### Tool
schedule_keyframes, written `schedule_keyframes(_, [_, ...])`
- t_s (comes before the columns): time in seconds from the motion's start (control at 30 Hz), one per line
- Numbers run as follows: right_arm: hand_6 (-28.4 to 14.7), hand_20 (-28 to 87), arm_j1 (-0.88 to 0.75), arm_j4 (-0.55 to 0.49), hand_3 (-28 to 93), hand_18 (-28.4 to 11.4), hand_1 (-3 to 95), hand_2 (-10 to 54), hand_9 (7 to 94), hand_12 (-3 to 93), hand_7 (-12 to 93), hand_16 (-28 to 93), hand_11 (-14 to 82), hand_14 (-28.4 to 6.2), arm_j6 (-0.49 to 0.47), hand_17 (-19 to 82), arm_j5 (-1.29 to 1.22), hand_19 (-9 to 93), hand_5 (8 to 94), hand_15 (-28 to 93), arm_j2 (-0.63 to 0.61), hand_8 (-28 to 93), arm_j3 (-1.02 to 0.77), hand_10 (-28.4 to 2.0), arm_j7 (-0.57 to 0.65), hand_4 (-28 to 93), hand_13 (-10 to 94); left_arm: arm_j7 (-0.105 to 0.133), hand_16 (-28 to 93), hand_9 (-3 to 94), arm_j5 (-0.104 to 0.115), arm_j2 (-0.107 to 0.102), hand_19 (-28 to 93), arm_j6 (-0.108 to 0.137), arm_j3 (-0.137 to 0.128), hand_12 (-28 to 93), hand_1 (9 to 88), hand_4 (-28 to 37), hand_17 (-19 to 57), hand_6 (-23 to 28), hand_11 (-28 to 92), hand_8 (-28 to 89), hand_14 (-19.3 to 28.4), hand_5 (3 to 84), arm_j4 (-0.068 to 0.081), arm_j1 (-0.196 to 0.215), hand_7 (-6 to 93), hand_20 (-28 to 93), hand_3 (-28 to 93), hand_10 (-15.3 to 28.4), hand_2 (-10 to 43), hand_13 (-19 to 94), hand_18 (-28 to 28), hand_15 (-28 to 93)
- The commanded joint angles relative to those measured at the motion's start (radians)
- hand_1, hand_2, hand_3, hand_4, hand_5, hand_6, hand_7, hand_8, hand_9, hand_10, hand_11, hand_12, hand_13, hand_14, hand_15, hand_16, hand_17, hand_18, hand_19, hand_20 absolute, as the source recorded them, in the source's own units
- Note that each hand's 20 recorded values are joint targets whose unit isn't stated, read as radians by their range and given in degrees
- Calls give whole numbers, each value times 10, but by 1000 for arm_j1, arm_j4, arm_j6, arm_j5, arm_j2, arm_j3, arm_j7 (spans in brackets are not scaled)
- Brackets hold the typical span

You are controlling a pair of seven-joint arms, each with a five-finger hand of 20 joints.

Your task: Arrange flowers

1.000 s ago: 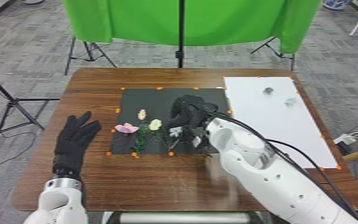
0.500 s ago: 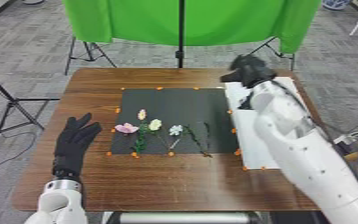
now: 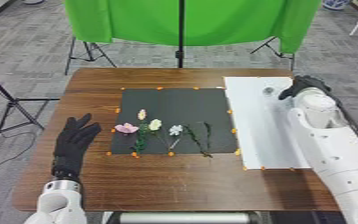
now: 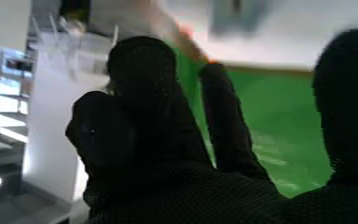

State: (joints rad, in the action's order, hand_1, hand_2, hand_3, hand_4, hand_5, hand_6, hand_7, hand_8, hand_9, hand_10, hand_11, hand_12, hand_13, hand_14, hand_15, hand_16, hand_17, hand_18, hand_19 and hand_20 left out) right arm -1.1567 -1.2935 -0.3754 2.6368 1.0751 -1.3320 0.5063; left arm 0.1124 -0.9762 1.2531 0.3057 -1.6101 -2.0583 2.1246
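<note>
Green cloth (image 3: pixel 184 20) hangs beyond the brown table (image 3: pixel 149 182), over grey carpet (image 3: pixel 20 62); on the table, you have the black mat (image 3: pixel 180 102), and to its right the white sheet (image 3: pixel 255 120); small orange marks (image 3: pixel 159 88) sit around their edges.

Your flowers lie on the mat, side by side: the pink flower (image 3: pixel 126 128) is at the left, the slim pale flower (image 3: pixel 142 114) a little farther from you, then the cream flower (image 3: pixel 155 124), the white flower (image 3: pixel 175 130) and two green sprigs (image 3: pixel 196 141) at the right; a small grey thing (image 3: pixel 268 91) lies on the far part of the sheet.

Your right hand (image 3: pixel 306 85) is at the sheet's far right edge; its fingers are loosely extended, with the thumb well apart, but whether it holds something, I cannot tell; your left hand (image 3: pixel 74 140) is beside the mat, with fingers straight, thumb spread and nothing held.
</note>
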Motion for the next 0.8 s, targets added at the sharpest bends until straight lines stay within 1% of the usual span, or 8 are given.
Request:
schedule_keyframes(0.03, [-4, 525, -73, -4, 619, -154, 348, -95, 653, 198, 107, 295, 123, -72, 9, 576, -45, 932, 494, 637, 10, -71, -15, -182, -15, -131, 807, -8, 24, 484, -6, 6, 144, 3, -3, 117, 189, -283, 79, 44, 196, -65, 155, 447, -1, 15, 87, 247, 607, 138, 127, 385, 127, 154])
schedule_keyframes(0.13, [6, 534, -97, -3, 644, -142, 411, -95, 736, 200, 141, 299, 166, -57, 107, 593, -79, 932, 568, 631, 4, -84, -10, -153, -54, -142, 834, -5, 25, 483, -6, 10, 144, 3, -2, 117, 189, -283, 79, 44, 196, -65, 156, 447, 0, 15, 87, 246, 610, 138, 125, 384, 126, 155])
schedule_keyframes(0.2, [8, 547, -119, -21, 623, -131, 491, -95, 801, 243, 171, 303, 170, -41, 212, 617, -87, 932, 634, 625, -10, -16, 3, -130, -78, -155, 860, -3, 25, 483, -3, 12, 145, 2, -1, 117, 190, -283, 78, 44, 195, -65, 156, 447, 1, 15, 87, 247, 613, 138, 120, 384, 128, 154])
schedule_keyframes(0.27, [2, 563, -135, -89, 581, -123, 562, -95, 859, 306, 203, 308, 141, -32, 250, 641, -141, 932, 718, 621, -34, 60, 25, -110, -67, -158, 885, -3, 25, 483, -5, 11, 146, 1, 0, 118, 192, -283, 76, 44, 194, -66, 156, 447, 2, 14, 87, 247, 612, 137, 116, 384, 128, 155])
schedule_keyframes(0.33, [-2, 574, -150, -182, 578, -118, 593, -95, 891, 343, 218, 313, 109, -25, 285, 653, -198, 932, 754, 620, -61, 89, 56, -96, -78, -164, 896, -3, 25, 483, -2, 10, 146, 4, -2, 118, 193, -283, 75, 44, 194, -66, 156, 447, 1, 17, 87, 247, 611, 137, 115, 384, 129, 155])
schedule_keyframes(0.43, [-4, 581, -141, -313, 581, -114, 598, -95, 899, 357, 217, 315, 92, -19, 275, 660, -276, 932, 761, 621, -90, 96, 131, -87, -112, -168, 900, -6, 25, 483, 1, 9, 147, 6, 1, 118, 195, -283, 75, 44, 194, -66, 155, 447, 3, 16, 86, 247, 607, 138, 116, 385, 129, 155])
schedule_keyframes(0.57, [-2, 587, -117, -417, 582, -110, 598, -95, 901, 363, 217, 318, 85, -17, 276, 660, -343, 932, 762, 621, -102, 98, 244, -83, -173, -167, 900, -5, 24, 480, -3, 11, 151, -2, 9, 117, 191, -283, 75, 44, 193, -66, 156, 446, 7, 4, 85, 248, 598, 137, 121, 384, 130, 153])
schedule_keyframes(0.8, [3, 593, -75, -424, 582, -111, 589, -95, 902, 371, 221, 323, 102, -17, 239, 659, -355, 932, 760, 621, -36, 102, 387, -84, -256, -161, 898, -6, 24, 478, -2, 13, 150, 0, 11, 115, 186, -283, 76, 44, 193, -66, 154, 443, 7, 3, 83, 247, 599, 137, 123, 383, 130, 149])
